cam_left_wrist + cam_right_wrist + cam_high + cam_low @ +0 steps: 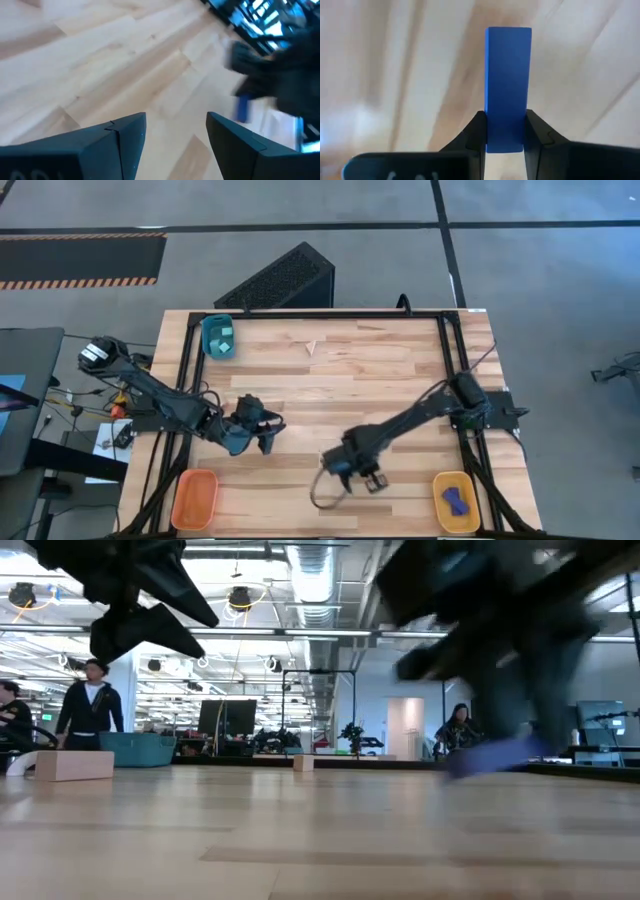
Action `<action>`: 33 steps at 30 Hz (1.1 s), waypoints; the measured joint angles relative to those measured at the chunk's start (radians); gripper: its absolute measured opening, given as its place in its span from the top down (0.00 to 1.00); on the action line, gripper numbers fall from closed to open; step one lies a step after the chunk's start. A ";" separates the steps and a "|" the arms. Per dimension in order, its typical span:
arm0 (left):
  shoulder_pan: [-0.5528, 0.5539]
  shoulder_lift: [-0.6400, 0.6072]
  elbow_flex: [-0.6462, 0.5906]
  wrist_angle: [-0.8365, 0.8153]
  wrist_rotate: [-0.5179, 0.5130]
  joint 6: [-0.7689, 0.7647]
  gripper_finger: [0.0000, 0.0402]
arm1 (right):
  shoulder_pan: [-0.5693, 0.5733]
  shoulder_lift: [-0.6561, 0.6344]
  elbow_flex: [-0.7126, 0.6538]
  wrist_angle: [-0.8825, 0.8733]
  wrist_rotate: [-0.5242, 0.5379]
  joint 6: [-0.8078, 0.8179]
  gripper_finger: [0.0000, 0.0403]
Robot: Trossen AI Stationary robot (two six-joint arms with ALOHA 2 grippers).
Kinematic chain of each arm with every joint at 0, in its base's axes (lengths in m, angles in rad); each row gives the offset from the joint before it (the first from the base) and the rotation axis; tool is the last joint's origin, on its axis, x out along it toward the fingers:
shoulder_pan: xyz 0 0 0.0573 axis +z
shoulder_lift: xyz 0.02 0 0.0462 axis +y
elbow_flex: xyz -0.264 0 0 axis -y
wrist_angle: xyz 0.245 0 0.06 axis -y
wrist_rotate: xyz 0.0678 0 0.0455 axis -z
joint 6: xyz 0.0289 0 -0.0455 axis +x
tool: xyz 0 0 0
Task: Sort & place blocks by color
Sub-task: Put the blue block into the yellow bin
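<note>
My right gripper (504, 137) is shut on a dark blue bar (508, 75); in the high view it hovers near the table's near edge at the middle (347, 467), and the low view shows it blurred with the bar (492, 754). My left gripper (176, 132) is open above bare wood, left of the middle (256, 430), touching nothing. A cyan cube (226, 334) lies in the teal tray (212, 348). Dark blue blocks (456, 501) lie in the yellow tray (455, 520). A pale wood piece (312, 348) rests on the table toward the far side. My right gripper pinches the dark blue bar by one end (506, 131) between its two fingers (535, 131). The fingers lie along the bar, and most of its length sticks out past the fingertips. In the low view the bar looks lifted clear of the table.
An orange tray (195, 498) sits at the near left corner. The low view shows pale wood blocks (75, 765) (303, 762) on the table. A loop of cable (325, 496) hangs by the right gripper. People stand in the room beyond.
</note>
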State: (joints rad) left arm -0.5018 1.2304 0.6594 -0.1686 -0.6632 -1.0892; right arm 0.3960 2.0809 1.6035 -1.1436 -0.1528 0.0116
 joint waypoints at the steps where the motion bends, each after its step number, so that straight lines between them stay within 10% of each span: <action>1: 0.008 0.000 0.000 0.001 -0.011 -0.013 0.52 | 0.019 -0.022 -0.001 -0.033 0.000 0.012 0.80; 15: 0.046 0.000 0.000 0.153 -0.160 -0.020 0.52 | 0.273 -0.368 -0.103 -0.143 0.000 0.695 0.80; 33: 0.001 0.000 0.000 0.257 -0.296 -0.024 0.52 | 0.737 -0.392 -0.198 -0.287 -0.071 1.651 0.77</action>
State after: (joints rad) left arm -0.5008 1.2304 0.6590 0.0888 -0.9589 -1.1131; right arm 1.1326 1.6894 1.4057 -1.4301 -0.2237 1.6627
